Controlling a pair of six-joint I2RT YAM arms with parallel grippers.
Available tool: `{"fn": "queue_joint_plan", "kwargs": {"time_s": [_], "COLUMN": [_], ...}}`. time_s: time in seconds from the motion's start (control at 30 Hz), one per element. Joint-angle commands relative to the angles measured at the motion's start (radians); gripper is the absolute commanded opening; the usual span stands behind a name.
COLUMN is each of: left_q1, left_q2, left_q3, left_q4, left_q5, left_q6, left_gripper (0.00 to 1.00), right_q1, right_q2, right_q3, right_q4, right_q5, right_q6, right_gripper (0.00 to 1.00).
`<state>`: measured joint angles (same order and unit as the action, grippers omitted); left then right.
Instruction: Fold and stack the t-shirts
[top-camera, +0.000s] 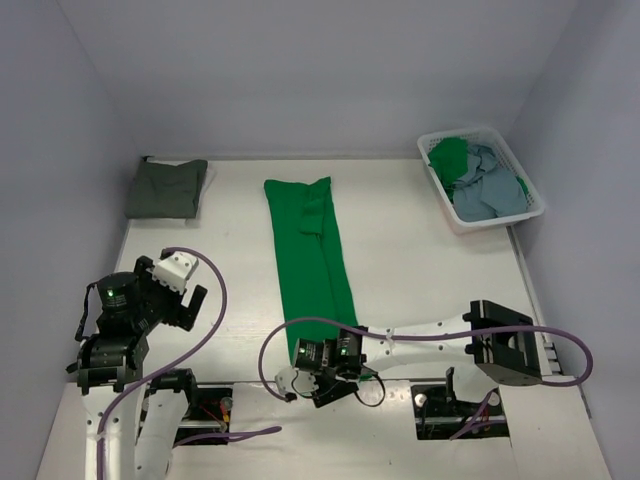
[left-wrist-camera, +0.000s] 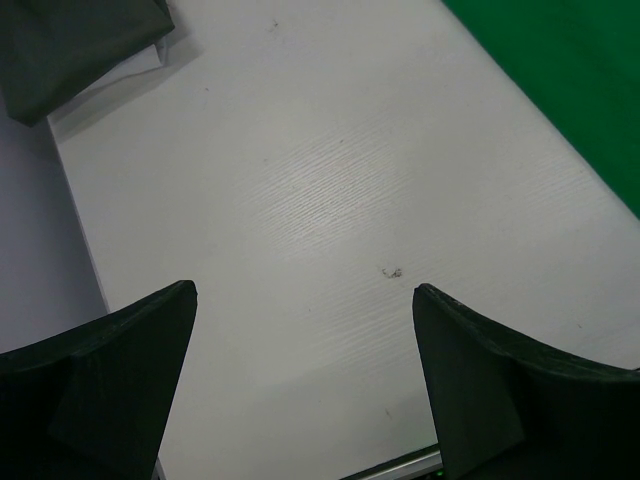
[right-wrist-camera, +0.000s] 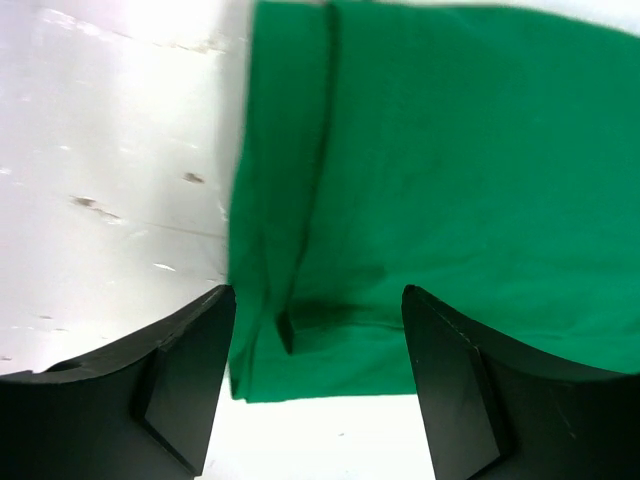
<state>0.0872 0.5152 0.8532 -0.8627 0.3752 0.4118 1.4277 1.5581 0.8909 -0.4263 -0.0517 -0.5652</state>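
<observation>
A bright green t-shirt (top-camera: 312, 250) lies folded into a long strip down the middle of the table (top-camera: 420, 270). In the right wrist view its near hem (right-wrist-camera: 330, 375) sits between the tips of my right gripper (right-wrist-camera: 318, 330), which stands open above the cloth and holds nothing. From above, the right gripper (top-camera: 335, 355) is at the strip's near end. A folded dark grey-olive t-shirt (top-camera: 167, 188) rests at the back left and shows in the left wrist view (left-wrist-camera: 70, 40). My left gripper (top-camera: 185, 303) hangs open over bare table (left-wrist-camera: 305, 330), left of the green strip (left-wrist-camera: 570, 80).
A white plastic basket (top-camera: 528, 215) at the back right holds a crumpled green shirt (top-camera: 447, 158) and a light blue shirt (top-camera: 490, 190). Purple cables loop from both arms near the front edge. Walls close in the table on three sides.
</observation>
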Motion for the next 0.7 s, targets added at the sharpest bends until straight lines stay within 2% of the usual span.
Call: {"fn": "queue_joint_plan", "kwargs": {"time_s": [0.0,0.43,0.63,0.67], "left_q1": [0.008,0.026,0.031,0.029], "left_q2": [0.017,0.005,0.008,0.008], "left_q3": [0.012,0.015,0.017,0.017], "left_q4": [0.053,0.048,0.045,0.044], "left_q5": [0.028,0.033,0.037,0.039], "left_q6": [-0.007,-0.011,-0.01,-0.01], "left_gripper": [0.83,0.83,0.83,0.83], "right_q1": [0.04,0.08,0.073,0.073], "right_q2": [0.02,0.128,0.169,0.172], "right_q3": [0.013,0.0,-0.017,-0.017], "right_q4": [-0.011,0.044,0.09,0.098], "right_q5": [-0.002,-0.051,-0.062,-0.06], "right_q6": [0.011,0.019,0.008,0.008], "right_gripper": [0.64,0.65,0.55,0.5]}}
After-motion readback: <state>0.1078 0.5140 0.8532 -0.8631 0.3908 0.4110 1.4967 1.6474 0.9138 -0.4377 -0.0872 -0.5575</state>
